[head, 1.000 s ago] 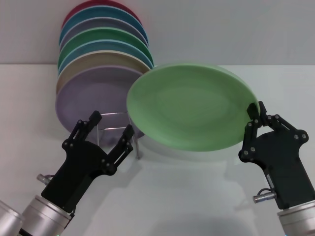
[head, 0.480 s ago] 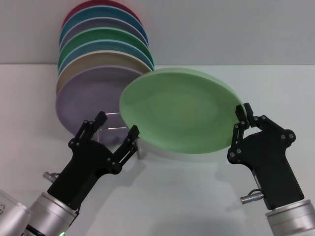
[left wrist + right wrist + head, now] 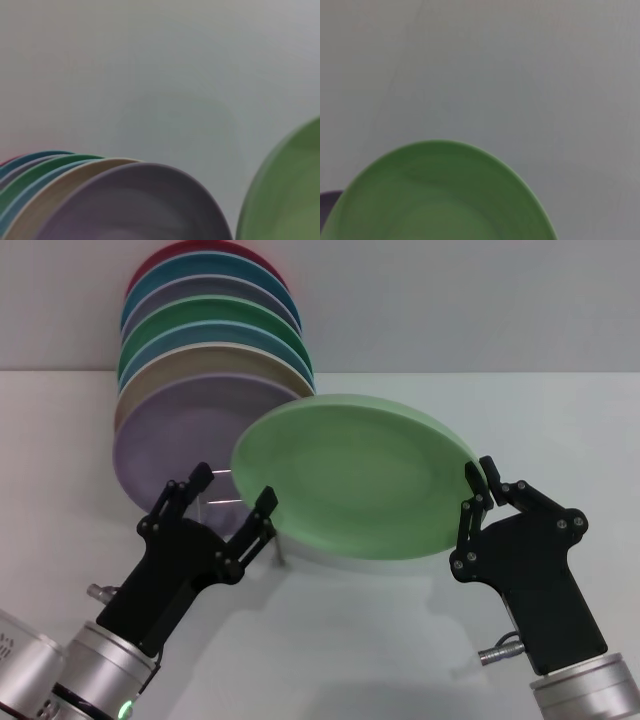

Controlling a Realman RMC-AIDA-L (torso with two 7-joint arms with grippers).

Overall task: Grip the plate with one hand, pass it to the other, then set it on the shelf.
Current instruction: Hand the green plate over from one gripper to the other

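Note:
The pale mint-green plate [image 3: 355, 475] hangs tilted above the table in the middle of the head view. My right gripper [image 3: 478, 492] is shut on its right rim. My left gripper [image 3: 237, 487] is open, and the plate's left rim lies just at the gap between its fingers; I cannot tell whether they touch. The silver wire shelf [image 3: 226, 502] shows behind the left gripper's fingers, with several plates standing upright in it. The plate also shows in the left wrist view [image 3: 290, 190] and in the right wrist view [image 3: 435, 195].
The lavender plate [image 3: 170, 430] stands at the front of the shelf's row, with beige, blue, darker green, teal and red plates behind it. It also shows in the left wrist view [image 3: 135, 205]. The white table [image 3: 380, 640] spreads in front and to the right.
My right gripper has carried the plate left and slightly down, toward my left gripper. My left gripper has shifted a little right and up, so the plate's rim now reaches its fingers.

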